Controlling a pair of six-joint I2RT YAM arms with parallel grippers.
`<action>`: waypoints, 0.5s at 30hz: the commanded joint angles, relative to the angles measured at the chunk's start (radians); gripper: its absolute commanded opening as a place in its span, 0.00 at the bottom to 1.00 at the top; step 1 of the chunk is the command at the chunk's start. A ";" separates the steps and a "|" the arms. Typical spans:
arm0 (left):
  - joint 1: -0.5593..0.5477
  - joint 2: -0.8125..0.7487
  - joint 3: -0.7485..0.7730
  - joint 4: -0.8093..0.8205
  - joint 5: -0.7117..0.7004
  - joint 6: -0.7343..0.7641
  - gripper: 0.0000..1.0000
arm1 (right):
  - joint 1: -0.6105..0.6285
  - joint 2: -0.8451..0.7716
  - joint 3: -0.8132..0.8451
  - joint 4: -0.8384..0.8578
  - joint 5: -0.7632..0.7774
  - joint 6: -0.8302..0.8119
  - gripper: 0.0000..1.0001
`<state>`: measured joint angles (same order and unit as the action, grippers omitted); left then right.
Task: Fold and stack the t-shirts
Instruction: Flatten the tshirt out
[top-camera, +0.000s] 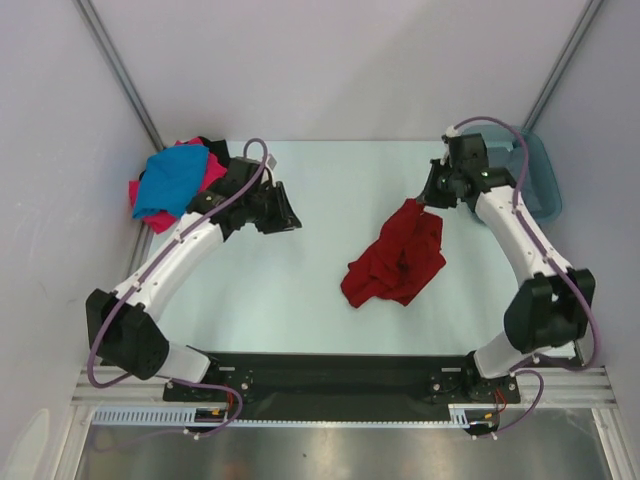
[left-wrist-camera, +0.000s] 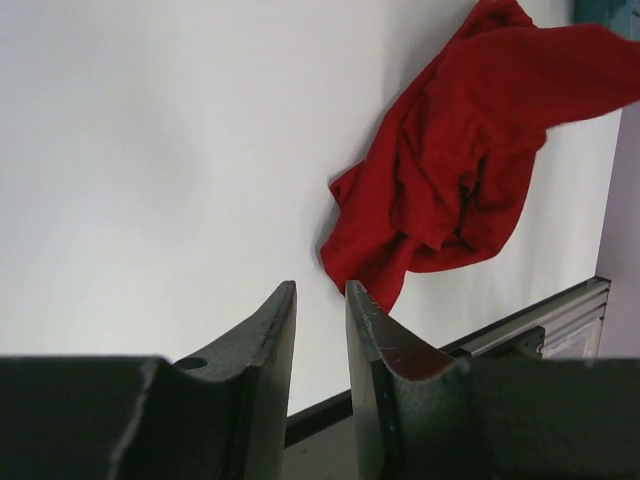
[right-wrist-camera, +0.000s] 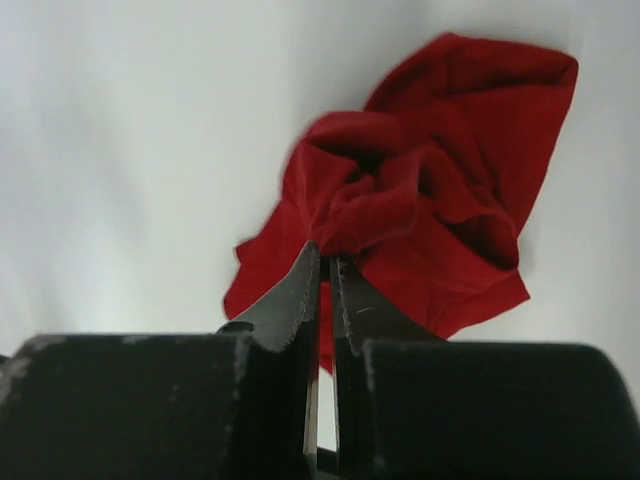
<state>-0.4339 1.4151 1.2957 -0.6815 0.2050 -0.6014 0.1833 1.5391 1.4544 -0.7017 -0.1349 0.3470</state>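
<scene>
The dark red t-shirt (top-camera: 397, 258) lies crumpled on the table, right of centre. My right gripper (top-camera: 432, 200) is shut on its far end; in the right wrist view the cloth (right-wrist-camera: 450, 150) bunches between the tips of the gripper (right-wrist-camera: 324, 250). My left gripper (top-camera: 285, 215) hovers left of centre, empty, its jaws a narrow gap apart (left-wrist-camera: 320, 290), with the red shirt (left-wrist-camera: 450, 170) ahead of it. The bright blue shirt (top-camera: 172, 178) lies on the hot pink shirt (top-camera: 160, 215) and the black shirt (top-camera: 212, 148) in a pile at the far left. The grey shirt is out of view.
A teal plastic tub (top-camera: 540, 175) stands at the far right, behind the right arm. Grey walls close in the table on the left, back and right. A black rail (top-camera: 340, 375) runs along the near edge.
</scene>
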 joint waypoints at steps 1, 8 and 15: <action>-0.006 0.018 0.057 -0.003 0.020 0.017 0.32 | -0.027 0.105 -0.020 0.030 0.006 0.007 0.00; -0.006 0.045 0.094 -0.029 0.034 0.052 0.34 | -0.034 0.236 0.026 -0.001 -0.035 0.012 0.50; -0.006 0.080 0.125 -0.036 0.048 0.078 0.34 | -0.022 0.141 0.026 -0.012 -0.107 0.105 0.58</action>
<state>-0.4339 1.4799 1.3701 -0.7177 0.2256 -0.5556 0.1513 1.7672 1.4429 -0.7105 -0.1860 0.3904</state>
